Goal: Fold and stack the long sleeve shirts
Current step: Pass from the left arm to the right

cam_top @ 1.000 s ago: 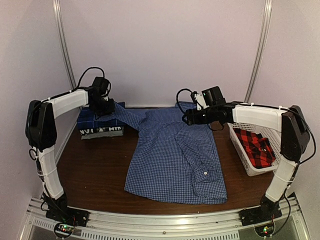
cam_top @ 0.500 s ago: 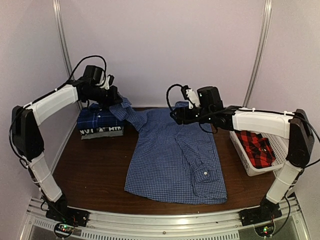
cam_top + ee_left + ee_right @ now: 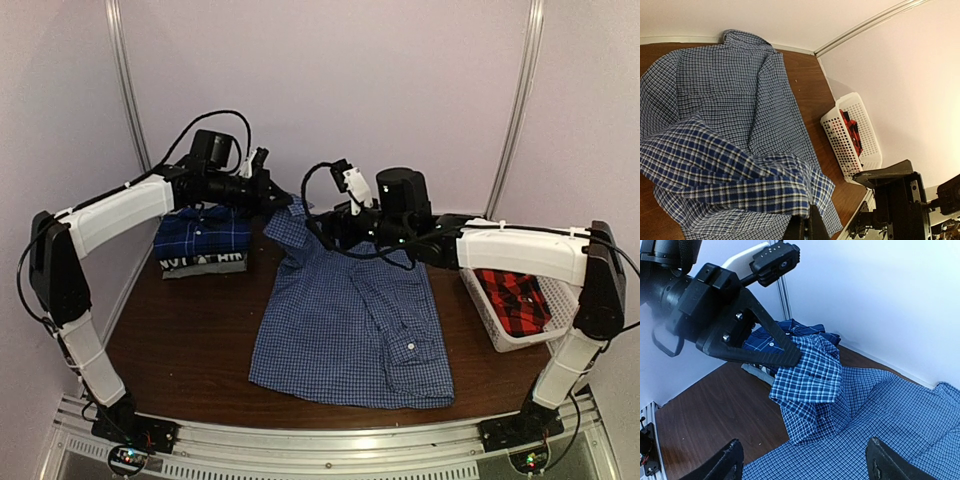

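The brown table (image 3: 190, 350) carries everything. Spread over its middle lies the blue-and-white shirt (image 3: 350, 320), back up, collar toward the back wall and hem toward my bases. At my right stands the white basket (image 3: 515, 340), just off that shirt's edge, and the red-and-black shirt (image 3: 505, 290) lies crumpled inside it. At the back left corner sits the darker plaid shirt (image 3: 200, 232), folded, resting on a dark folded garment with white lettering (image 3: 200, 262).

One sleeve (image 3: 810, 385) of the blue-and-white shirt is raised off the table at the shirt's upper left, hanging in a doubled fold between the stack and the collar. My left pincer (image 3: 791, 357) is clamped tight on the top of that sleeve, its fingers meeting over the cloth, high above the wood.

My right pincer (image 3: 807, 462) hangs just beside it, over the shirt's collar end, pointing at the lifted sleeve. Its fingers (image 3: 730, 460) stand wide apart and grip nothing; the sleeve hangs ahead of them, untouched.
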Robot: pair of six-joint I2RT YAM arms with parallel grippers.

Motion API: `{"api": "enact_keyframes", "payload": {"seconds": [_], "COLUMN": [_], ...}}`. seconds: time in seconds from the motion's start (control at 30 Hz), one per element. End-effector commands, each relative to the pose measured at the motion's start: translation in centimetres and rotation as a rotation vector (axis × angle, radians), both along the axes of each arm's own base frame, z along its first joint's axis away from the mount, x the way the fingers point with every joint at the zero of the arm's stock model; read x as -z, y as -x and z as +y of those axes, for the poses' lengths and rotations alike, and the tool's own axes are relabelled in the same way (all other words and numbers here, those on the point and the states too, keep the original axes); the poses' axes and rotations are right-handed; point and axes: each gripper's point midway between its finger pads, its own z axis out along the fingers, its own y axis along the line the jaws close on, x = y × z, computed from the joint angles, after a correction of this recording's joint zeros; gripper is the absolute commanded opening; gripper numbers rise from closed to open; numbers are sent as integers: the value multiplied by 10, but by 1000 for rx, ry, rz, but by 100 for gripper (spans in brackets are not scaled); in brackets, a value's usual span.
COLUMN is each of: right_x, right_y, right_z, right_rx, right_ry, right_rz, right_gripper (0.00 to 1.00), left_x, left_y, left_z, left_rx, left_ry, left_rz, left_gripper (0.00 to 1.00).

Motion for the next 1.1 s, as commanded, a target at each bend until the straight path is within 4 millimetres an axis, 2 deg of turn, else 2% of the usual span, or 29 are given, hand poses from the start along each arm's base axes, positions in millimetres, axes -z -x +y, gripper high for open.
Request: {"api": "enact_keyframes", "payload": {"seconds": [0.0,0.13,0.27,0.53,0.67,0.8,1.0,1.03,1.07], "right_x": [-21,-17,-15,4,14,11,3,2,0], "right_y": [-1,-8,-7,-16,-27,-34,-34,-35,-37], "right_z": [3,4,12,26,28,25,23,22,19], "right_rx": [35,48,25,27,61,99,109,113,122], "right_ry": [44,117,157,239,267,254,222,215,206], "right_rz": [-131,-181,-216,-216,-200,-195,-187,-181,-175], "right_gripper": [87,88,88,88,82,61,8,1,0], "left_x": [-3,-2,-2,-2,-4,-4,-5,-8,-11], "left_y": [1,4,7,12,14,16,14,14,13], "left_z": [-18,-24,-29,-37,-39,-40,-40,-40,-40], "left_rx": [41,52,65,89,96,104,99,96,95], "left_ry": [57,67,70,79,83,85,86,89,91], "left_rz": [-1,8,12,20,20,21,17,14,7], "left_gripper": [0,0,0,0,0,0,1,5,10]}}
